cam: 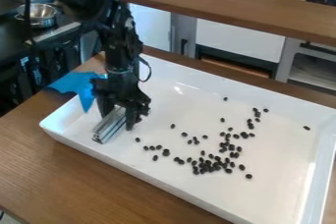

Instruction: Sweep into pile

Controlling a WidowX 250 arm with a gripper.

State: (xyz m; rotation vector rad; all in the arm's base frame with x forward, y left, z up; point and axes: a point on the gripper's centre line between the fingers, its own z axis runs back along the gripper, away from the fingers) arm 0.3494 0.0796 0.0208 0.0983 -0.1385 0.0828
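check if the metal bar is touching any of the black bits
Apart. In the camera view, a bare strip of the white tray separates the metal bar from the nearest black bit.

Blk oval pcs (pixel 228 171) semi-clumped w/ strays in tray (pixel 177 110), slanted silver bar (pixel 110 125) nr corner.

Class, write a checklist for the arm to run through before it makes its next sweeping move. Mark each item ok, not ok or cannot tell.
1. Metal bar held by the gripper: ok, it sits between the jaws.
2. Bar touching the floor of the white tray: cannot tell.
3. Small black pieces all inside the tray: ok for those in sight.
4. Pieces in one pile: not ok, a loose cluster has strays around it, one far off to the right.
5. Blue cloth apart from the pieces: ok, it lies by the tray's far left corner.
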